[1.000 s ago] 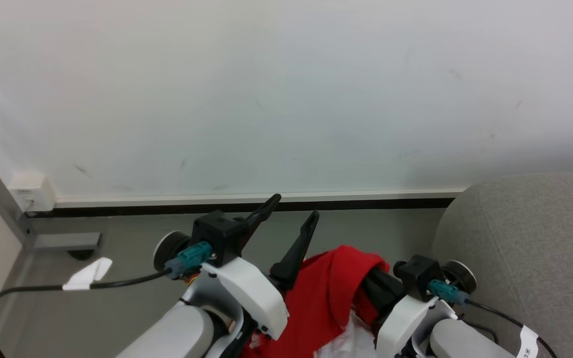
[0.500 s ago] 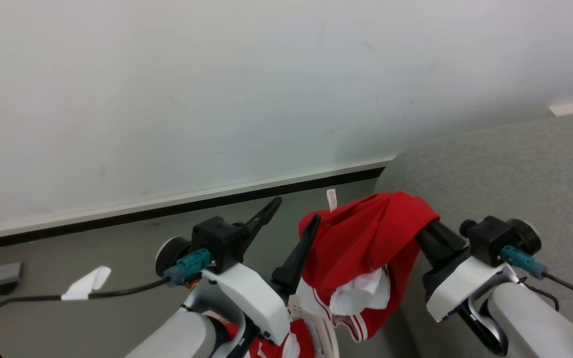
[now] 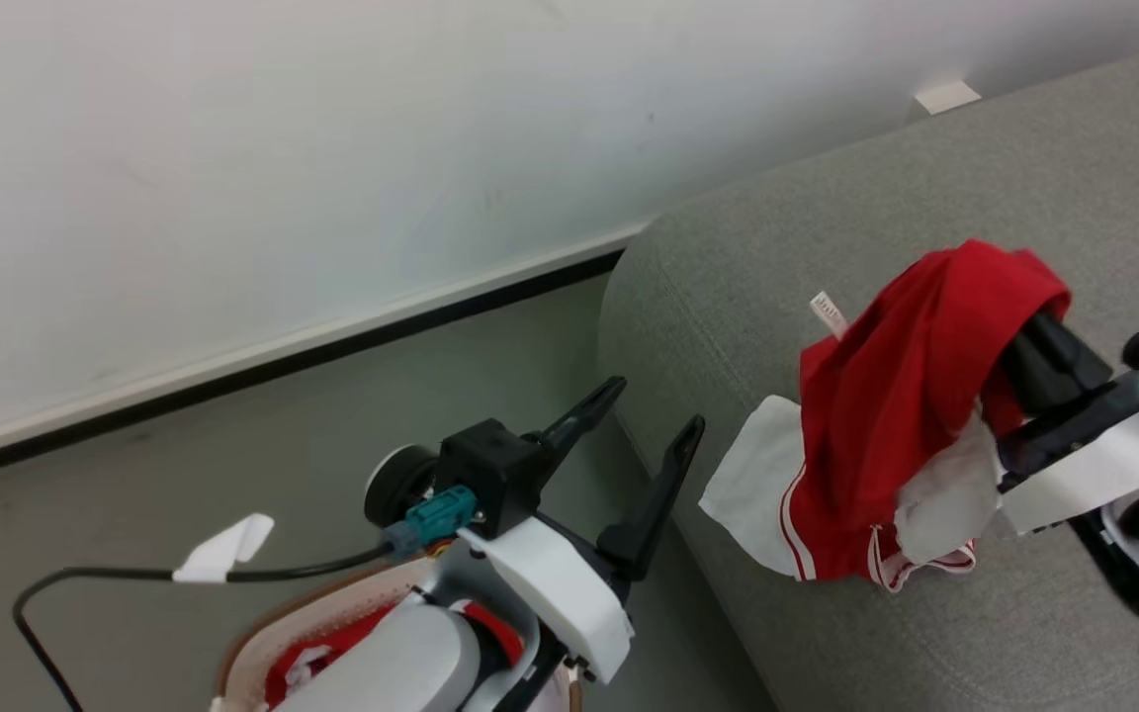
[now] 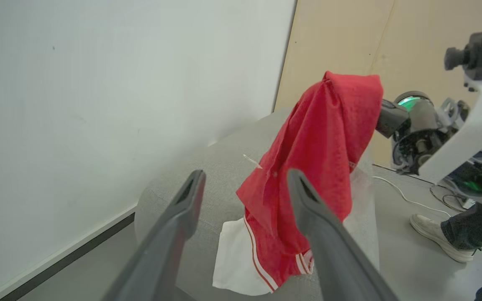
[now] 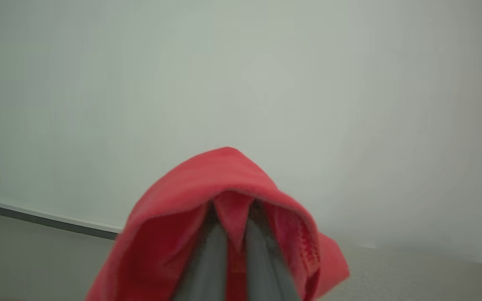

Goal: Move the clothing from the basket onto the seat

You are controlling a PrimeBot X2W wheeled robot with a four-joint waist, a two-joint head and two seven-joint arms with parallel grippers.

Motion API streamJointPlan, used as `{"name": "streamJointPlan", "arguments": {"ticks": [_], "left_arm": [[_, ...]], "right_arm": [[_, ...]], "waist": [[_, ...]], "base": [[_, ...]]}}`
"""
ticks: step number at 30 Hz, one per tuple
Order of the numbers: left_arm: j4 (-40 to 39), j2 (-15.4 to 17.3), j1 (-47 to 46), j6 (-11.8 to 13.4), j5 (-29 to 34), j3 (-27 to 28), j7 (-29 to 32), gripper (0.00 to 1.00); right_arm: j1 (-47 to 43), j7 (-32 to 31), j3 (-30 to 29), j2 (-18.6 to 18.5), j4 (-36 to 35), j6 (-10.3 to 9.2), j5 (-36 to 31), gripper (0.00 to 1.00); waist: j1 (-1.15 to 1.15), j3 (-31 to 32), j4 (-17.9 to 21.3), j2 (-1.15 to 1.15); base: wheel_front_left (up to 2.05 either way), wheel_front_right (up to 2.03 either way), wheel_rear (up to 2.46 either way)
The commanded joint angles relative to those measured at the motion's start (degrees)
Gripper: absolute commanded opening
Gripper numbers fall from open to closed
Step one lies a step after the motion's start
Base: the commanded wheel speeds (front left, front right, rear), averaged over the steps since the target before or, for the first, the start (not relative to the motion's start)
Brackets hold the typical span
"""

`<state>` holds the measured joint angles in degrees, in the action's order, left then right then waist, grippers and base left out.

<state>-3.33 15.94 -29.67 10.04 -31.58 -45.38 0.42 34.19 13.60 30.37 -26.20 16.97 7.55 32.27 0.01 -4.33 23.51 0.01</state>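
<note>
Clamped shut on the soft red-and-white fabric garment [image 3: 896, 396], the right tool [image 5: 233, 234] holds it over the large grey upholstered sofa [image 3: 777, 247], hem seemingly touching the cushion. Lower it, then release well away from the edge. The left tool [image 3: 654, 403] gapes wide and empty near the cream plastic basket [image 3: 273, 628].

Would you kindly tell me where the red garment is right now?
In the head view, the red garment hangs at the right from the right claw, its lower edge resting on the grey sofa.
</note>
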Motion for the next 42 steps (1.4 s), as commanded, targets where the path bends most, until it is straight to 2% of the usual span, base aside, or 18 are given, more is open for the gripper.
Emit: {"name": "streamJointPlan", "arguments": {"ticks": [1,5,10,15,20,25,30,36,38,39,42], "left_arm": [[0.4,-0.1,-1.3,-0.3,1.4,-0.3,0.1,1.0],[0.7,-1.1,-4.8,-1.2,2.4,-1.2,0.9,1.0],[0.8,-1.4,-10.2,-2.9,4.5,-2.0,2.3,1.0],[0.8,-1.6,-15.5,-3.8,6.1,-1.7,3.1,1.0],[1.3,-1.9,-19.2,-4.4,7.2,-1.0,2.0,1.0],[2.0,-2.3,-20.8,-4.4,7.4,-0.3,0.6,1.0],[2.4,-1.6,-19.7,-3.7,7.4,0.1,-0.3,1.0],[3.3,-1.7,-16.0,-2.5,5.6,0.0,-1.6,1.0],[3.4,-1.5,-14.8,-2.1,5.2,0.1,-2.1,1.0],[3.4,-1.3,-14.3,-2.0,5.0,0.1,-2.2,1.0],[3.4,-0.8,-13.5,-1.9,4.6,0.3,-2.3,1.0]], "right_arm": [[0.8,-0.2,-1.6,-1.3,-0.7,-0.13,-0.2,0.0],[0.6,-0.5,-7.2,-2.1,-2.0,-0.12,-0.6,0.0],[5.2,-1.6,-15.7,-1.5,-1.6,-0.13,-3.1,0.0],[15.5,-4.4,-24.0,-2.9,0.4,-0.13,-6.1,0.0],[26.2,-7.6,-30.3,-5.4,4.3,-0.13,-8.2,0.0],[32.8,-10.6,-34.4,-8.4,10.9,-0.13,-10.9,0.0],[31.6,-12.3,-37.4,-9.7,21.5,-0.13,-16.7,0.0],[26.2,-9.8,-43.7,-5.9,34.9,-0.13,-25.0,0.0],[24.7,-8.0,-45.1,-4.5,37.7,-0.13,-27.1,0.48],[24.0,-7.4,-46.0,-3.9,38.9,-0.13,-28.1,1.0],[22.8,-6.3,-47.1,-2.6,40.9,-0.13,-29.7,1.0]], "waist": [[-0.01,-3.3,1.1,-0.01],[-0.01,-8.5,-0.1,-0.01],[-0.01,-17.1,-2.7,-0.01],[-0.01,-25.5,-5.8,-0.01],[-0.01,-30.4,-9.0,-0.01],[-0.01,-32.6,-11.7,-0.01],[-0.01,-33.4,-13.3,-0.01],[-0.01,-31.6,-14.3,-0.01],[-0.01,-30.6,-14.1,-0.01],[-0.01,-30.1,-14.0,-0.01],[-0.01,-29.0,-13.8,-0.01]], "base": [[0.0,0.0,0.0],[0.0,0.0,0.0],[0.0,0.0,0.0],[0.0,0.0,0.0],[0.0,0.0,0.0],[0.0,0.0,0.0],[0.0,0.0,0.0],[0.0,0.0,0.0],[0.0,0.0,0.0],[0.0,0.0,0.0],[0.0,0.0,0.0]]}}
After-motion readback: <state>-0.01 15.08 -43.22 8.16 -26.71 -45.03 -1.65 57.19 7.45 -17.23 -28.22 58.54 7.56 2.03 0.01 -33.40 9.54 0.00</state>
